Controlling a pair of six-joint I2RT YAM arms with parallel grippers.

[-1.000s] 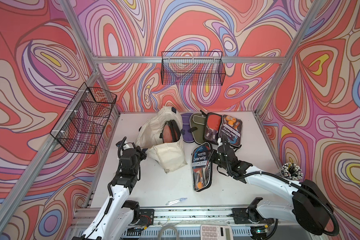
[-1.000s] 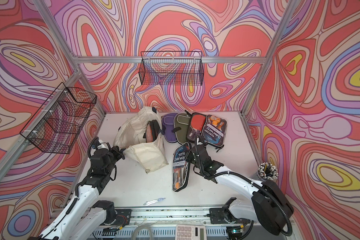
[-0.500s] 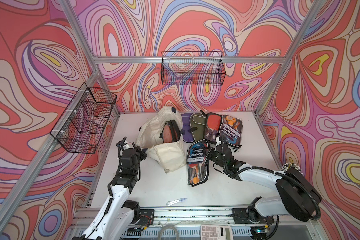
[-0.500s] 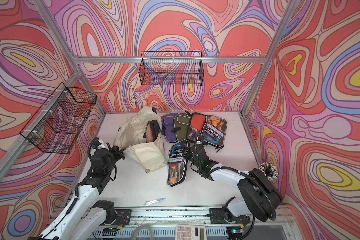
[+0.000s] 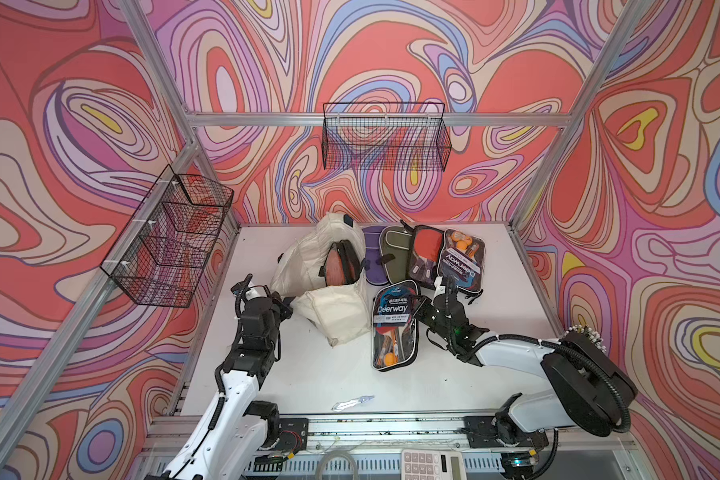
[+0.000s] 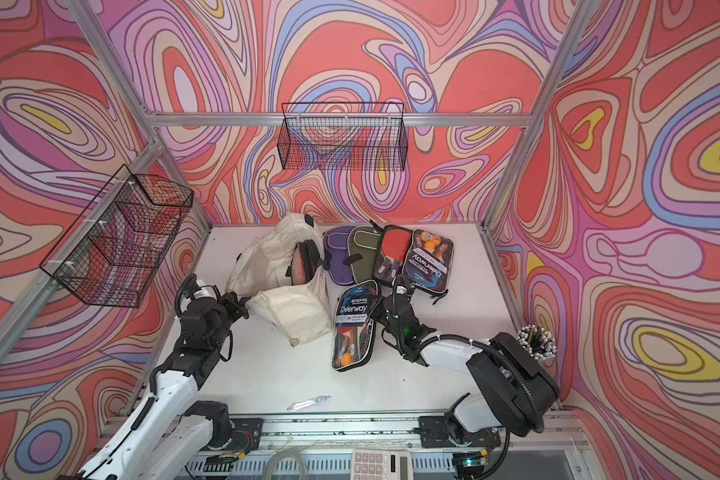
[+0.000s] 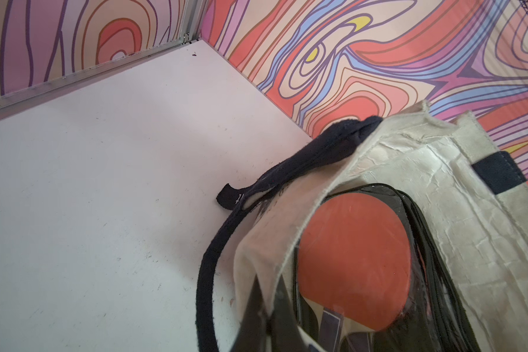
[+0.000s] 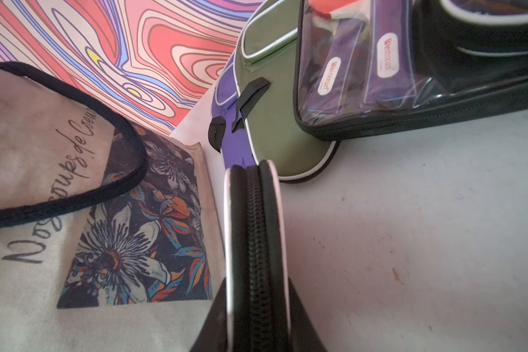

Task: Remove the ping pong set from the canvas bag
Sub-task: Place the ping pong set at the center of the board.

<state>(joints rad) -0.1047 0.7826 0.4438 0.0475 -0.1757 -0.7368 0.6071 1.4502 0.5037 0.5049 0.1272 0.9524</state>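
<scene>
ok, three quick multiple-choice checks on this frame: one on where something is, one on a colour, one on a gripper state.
1. Where is the Deerway set that the right gripper grips?
A) inside the canvas bag
B) outside the bag, beside it
C) underneath the bag

2. What colour is the paddle showing in the bag's mouth?
A) green
B) blue
C) red

3. The left gripper is:
A) open
B) shut on the bag's rim
C) shut on nothing

Answers:
1 B: both top views show the whole set next to the bag.
2 C: the left wrist view shows red rubber.
3 B: the left wrist view shows canvas pinched between its fingers.
</scene>
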